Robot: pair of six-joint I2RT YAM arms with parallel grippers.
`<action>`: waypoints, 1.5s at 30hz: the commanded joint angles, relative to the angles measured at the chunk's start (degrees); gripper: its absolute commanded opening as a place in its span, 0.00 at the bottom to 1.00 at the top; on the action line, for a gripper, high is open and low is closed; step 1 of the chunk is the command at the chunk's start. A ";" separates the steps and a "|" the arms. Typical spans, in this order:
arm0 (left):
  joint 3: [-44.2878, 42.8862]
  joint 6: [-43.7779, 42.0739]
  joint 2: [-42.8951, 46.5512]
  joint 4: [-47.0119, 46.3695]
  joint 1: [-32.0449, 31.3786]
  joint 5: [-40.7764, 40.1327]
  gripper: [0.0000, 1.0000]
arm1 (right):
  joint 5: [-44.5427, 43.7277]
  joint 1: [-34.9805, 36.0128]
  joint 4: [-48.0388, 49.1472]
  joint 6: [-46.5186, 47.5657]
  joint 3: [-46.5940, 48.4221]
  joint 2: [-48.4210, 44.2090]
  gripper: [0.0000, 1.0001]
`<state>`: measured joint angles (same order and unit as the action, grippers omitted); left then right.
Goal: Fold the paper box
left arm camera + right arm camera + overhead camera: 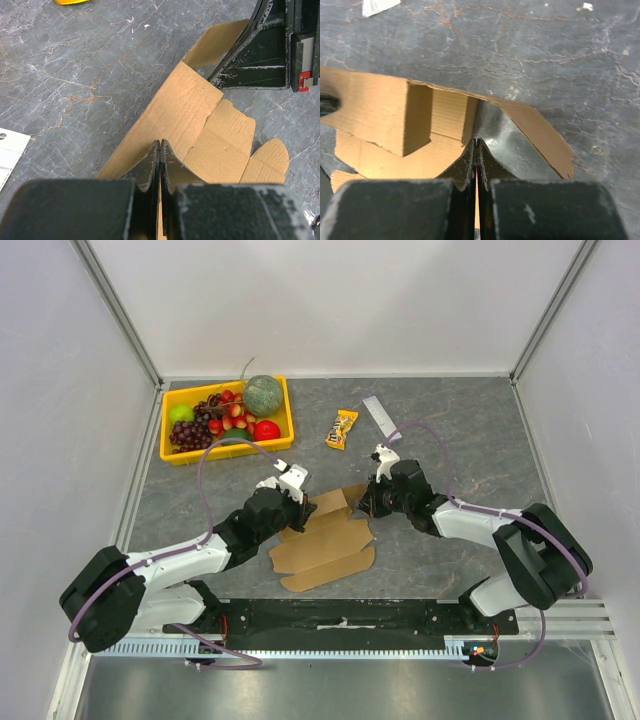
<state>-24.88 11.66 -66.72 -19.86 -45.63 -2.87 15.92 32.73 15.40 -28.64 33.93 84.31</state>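
The paper box [330, 545] lies half-folded mid-table, between my two arms. My left gripper [159, 146] has its fingers pressed together at the box's left wall, and my right gripper [476, 144] is closed the same way at the raised right flap. Only the left one seems to nip a sliver of cardboard, though the view is tight. Bare table [460, 450] stretches to the right. The yellow fruit tray [172, 452] sits far left, well apart.
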 commanded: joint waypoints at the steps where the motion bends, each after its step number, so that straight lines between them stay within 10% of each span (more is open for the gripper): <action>1: 0.28 1.17 0.01 -0.01 0.10 -0.03 0.02 | -3.71 -0.21 -2.22 2.28 1.75 -0.38 0.01; 25: -0.43 1.26 -0.69 0.78 0.19 0.32 0.02 | 16.60 -0.21 27.14 -8.80 -3.08 15.09 0.00; 29: -0.34 1.26 -0.52 0.96 0.19 0.41 0.02 | 13.97 -0.21 17.69 -4.16 -1.77 10.54 0.02; 45: -0.16 1.44 0.98 1.57 0.19 0.41 0.02 | -15.47 -0.30 -29.71 20.02 12.20 -13.92 0.62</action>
<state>-24.88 11.99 -66.65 -19.59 -45.60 -2.79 7.99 32.71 -2.94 -14.57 42.39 69.80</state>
